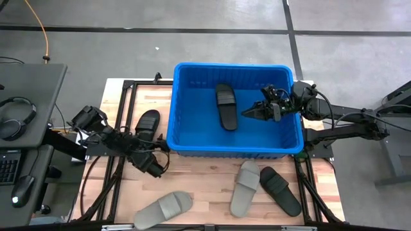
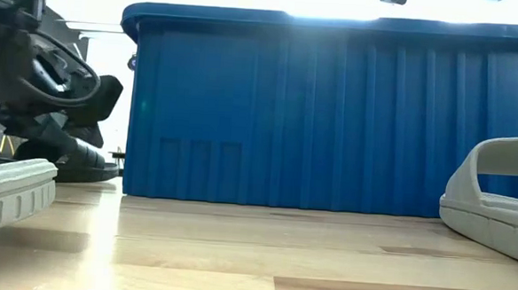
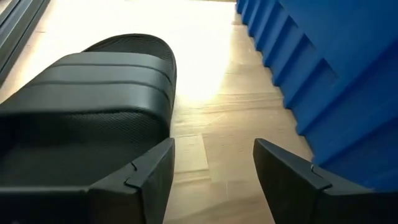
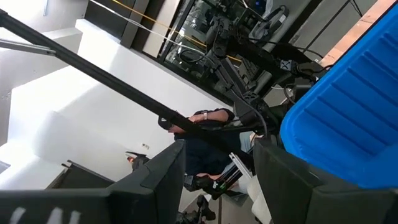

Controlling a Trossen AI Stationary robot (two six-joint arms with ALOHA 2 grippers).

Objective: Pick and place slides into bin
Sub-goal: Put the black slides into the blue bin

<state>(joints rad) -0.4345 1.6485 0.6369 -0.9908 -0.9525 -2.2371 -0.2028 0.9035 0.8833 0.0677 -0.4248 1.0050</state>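
Note:
The blue bin (image 1: 234, 144) stands on the wooden table, and one black slide (image 1: 226, 106) lies flat on its floor. A second black slide (image 1: 148, 123) (image 3: 93, 81) lies sole down on the table, left of the bin. My left gripper (image 1: 156, 149) (image 3: 211, 174) sits low and open at that slide's near end. One finger stands beside the slide, the other by the bin's outer wall (image 3: 323, 74), with bare table between them. My right gripper (image 1: 253, 112) (image 4: 217, 180) hangs open above the bin's right half with nothing between its fingers.
Near the front edge lie two light grey slides (image 1: 164, 208) (image 1: 245, 187) and a black slide (image 1: 279, 190). A desk with headphones (image 1: 16, 119) stands left of the table. A person (image 4: 208, 118) shows in the room beyond the bin's rim.

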